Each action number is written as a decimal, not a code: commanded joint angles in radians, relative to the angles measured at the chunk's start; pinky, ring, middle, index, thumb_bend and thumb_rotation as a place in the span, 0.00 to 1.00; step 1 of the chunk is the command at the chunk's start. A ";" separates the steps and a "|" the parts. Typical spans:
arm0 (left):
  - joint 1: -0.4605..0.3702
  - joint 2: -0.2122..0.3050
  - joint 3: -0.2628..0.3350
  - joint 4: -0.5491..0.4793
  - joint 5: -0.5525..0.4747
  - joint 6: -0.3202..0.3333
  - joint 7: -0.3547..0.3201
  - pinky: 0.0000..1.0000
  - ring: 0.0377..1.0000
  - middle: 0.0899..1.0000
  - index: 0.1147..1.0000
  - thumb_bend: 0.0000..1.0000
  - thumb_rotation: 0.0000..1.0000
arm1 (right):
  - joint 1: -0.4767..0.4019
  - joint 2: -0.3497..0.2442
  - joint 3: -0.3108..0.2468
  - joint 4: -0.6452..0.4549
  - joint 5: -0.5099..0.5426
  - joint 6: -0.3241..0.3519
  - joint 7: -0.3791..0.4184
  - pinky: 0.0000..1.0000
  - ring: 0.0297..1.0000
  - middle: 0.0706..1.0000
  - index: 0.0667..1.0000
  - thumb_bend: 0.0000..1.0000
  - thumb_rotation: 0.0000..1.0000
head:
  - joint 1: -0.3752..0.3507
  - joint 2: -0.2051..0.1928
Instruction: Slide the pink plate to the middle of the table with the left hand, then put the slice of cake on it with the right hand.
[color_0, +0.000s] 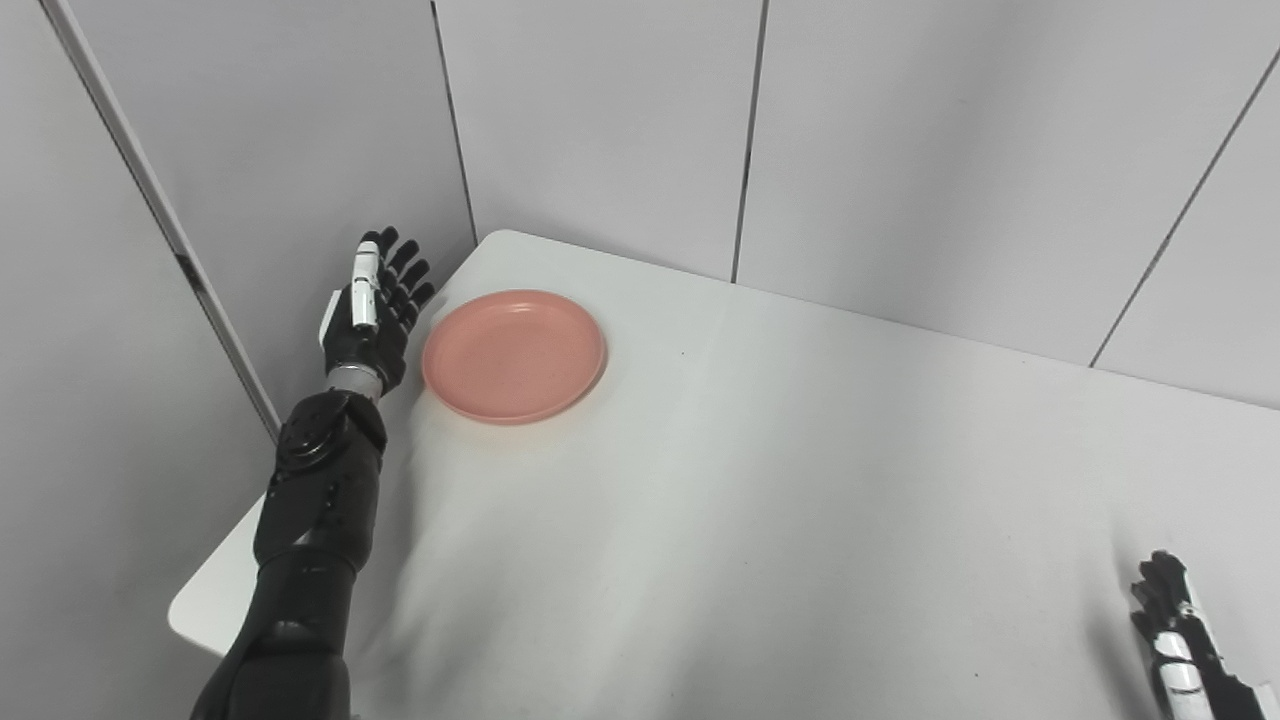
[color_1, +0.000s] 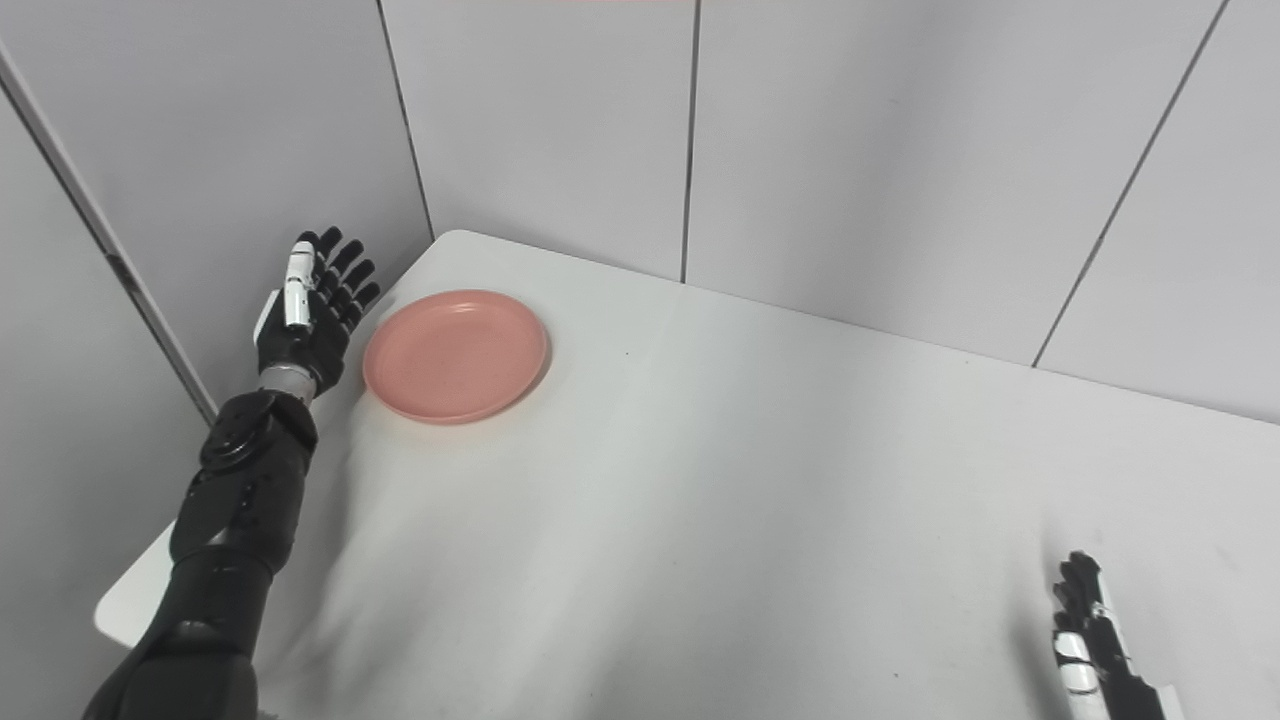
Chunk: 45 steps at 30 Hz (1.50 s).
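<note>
The pink plate (color_0: 514, 355) lies flat and empty near the far left corner of the white table (color_0: 760, 500). My left hand (color_0: 375, 305) is open, fingers stretched out and apart, just left of the plate at the table's left edge, a small gap from its rim. My right hand (color_0: 1180, 635) is open and empty at the bottom right, low over the table, partly cut off by the picture's edge. No slice of cake is in view.
Grey wall panels (color_0: 600, 130) stand close behind the table and along its left side, right beside my left hand. The table's front left corner (color_0: 195, 615) is rounded.
</note>
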<state>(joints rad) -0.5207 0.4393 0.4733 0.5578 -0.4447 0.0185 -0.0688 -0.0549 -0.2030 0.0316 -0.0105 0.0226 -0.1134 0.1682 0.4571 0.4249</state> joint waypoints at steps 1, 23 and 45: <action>-0.040 0.022 -0.006 -0.014 0.015 -0.037 -0.001 0.92 0.93 0.92 0.91 0.35 1.00 | 0.020 -0.008 -0.002 -0.007 0.004 0.027 0.007 1.00 1.00 1.00 1.00 0.21 1.00 | -0.001 0.002; -0.044 0.009 -0.031 0.055 0.011 -0.042 -0.030 0.95 0.95 0.96 0.96 0.34 1.00 | 0.019 -0.012 -0.002 -0.013 0.004 0.029 0.010 1.00 1.00 1.00 1.00 0.17 1.00 | -0.002 0.014; -0.035 -0.043 -0.102 0.076 0.011 -0.029 -0.081 0.97 0.96 0.97 0.95 0.34 1.00 | 0.018 -0.013 -0.001 -0.019 -0.011 0.020 0.006 1.00 1.00 1.00 1.00 0.17 1.00 | -0.017 0.034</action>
<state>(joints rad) -0.5251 0.4032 0.3889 0.6379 -0.4353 -0.0161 -0.1173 -0.0491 -0.2061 0.0315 -0.0205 0.0159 -0.1070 0.1700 0.4403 0.4586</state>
